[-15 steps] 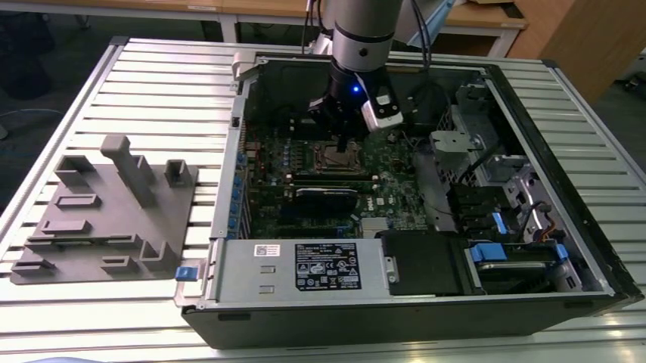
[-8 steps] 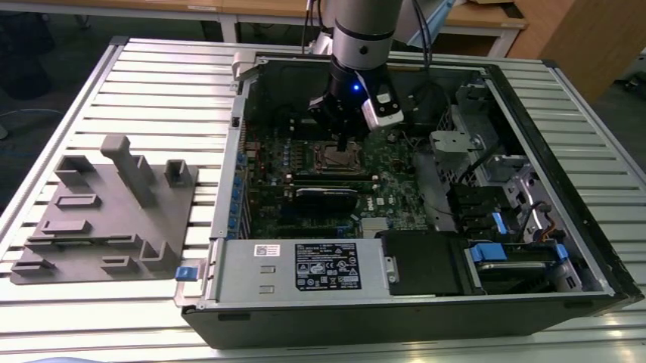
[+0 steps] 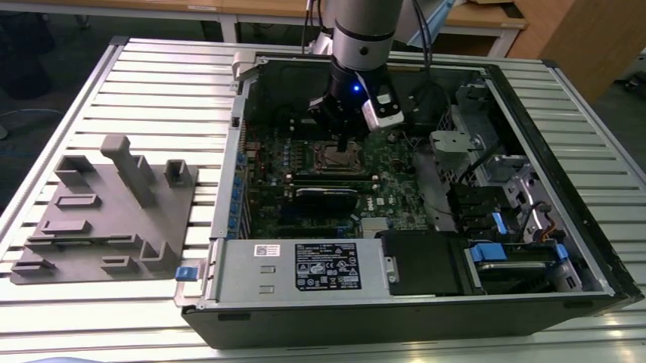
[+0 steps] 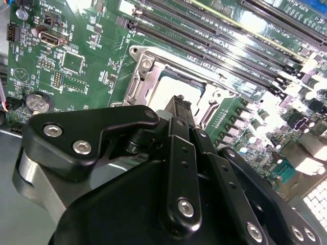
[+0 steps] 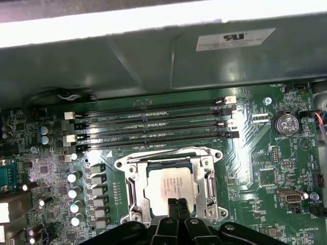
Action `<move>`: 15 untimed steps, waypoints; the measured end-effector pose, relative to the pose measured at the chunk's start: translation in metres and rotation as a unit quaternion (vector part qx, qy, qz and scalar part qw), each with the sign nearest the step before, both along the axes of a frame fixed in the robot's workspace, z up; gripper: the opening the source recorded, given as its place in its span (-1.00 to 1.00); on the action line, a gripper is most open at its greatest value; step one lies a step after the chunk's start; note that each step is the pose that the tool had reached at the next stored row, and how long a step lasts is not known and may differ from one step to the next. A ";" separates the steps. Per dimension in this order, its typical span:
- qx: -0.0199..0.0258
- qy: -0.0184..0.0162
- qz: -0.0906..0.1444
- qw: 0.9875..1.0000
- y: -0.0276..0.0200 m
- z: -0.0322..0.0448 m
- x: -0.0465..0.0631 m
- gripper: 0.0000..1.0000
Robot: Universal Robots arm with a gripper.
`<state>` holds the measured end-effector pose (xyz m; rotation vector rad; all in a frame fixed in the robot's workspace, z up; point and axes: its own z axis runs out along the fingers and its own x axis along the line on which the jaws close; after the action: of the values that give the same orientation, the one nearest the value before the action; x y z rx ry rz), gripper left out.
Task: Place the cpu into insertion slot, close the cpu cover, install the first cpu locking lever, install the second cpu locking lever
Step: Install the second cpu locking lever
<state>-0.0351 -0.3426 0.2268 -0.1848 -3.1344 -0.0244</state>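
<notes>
The cpu [image 5: 168,185] sits in the insertion slot [image 5: 137,196], the cpu cover [image 5: 171,155] down around it. The gripper [image 5: 177,205] hovers closed and empty above the chip (fingertips together). We judge the locking-lever step in hand; it calls for a careful push.

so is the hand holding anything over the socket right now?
No. The hand sits over the square silver-topped cpu, which lies inside the silver metal cover frame; no hold shows.

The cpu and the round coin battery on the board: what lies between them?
In the first wrist view, the silver cpu cover edge, then green circuit board with small components, lies between the cpu and coin battery.
</notes>
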 end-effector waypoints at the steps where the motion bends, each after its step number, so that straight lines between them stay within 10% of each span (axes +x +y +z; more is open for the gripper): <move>1: 0.000 0.000 0.000 1.000 -0.0010 0.0000 0.000 -0.79; 15: 0.006 0.000 0.000 1.000 -0.0127 0.0010 0.000 -0.79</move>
<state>-0.0350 -0.3553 0.2278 -0.1850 -3.1335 -0.0424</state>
